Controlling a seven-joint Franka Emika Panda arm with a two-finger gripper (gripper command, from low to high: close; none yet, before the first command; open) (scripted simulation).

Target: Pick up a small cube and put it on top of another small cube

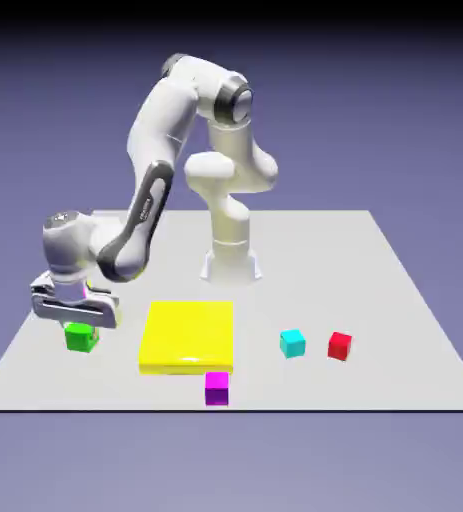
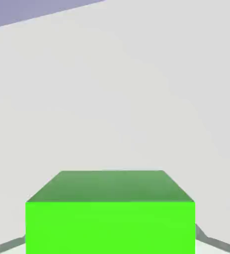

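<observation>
The green cube [image 1: 80, 336] is held up off the grey desk, directly under the end effector [image 1: 74, 318] and between its fingers. They grip it. It looks light, rigid, smooth; 2 opposite flat faces suit grasping.

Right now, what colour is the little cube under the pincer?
Bright green. The cube shows best in the hand view, filling the bottom between the pincer's tips.
</observation>
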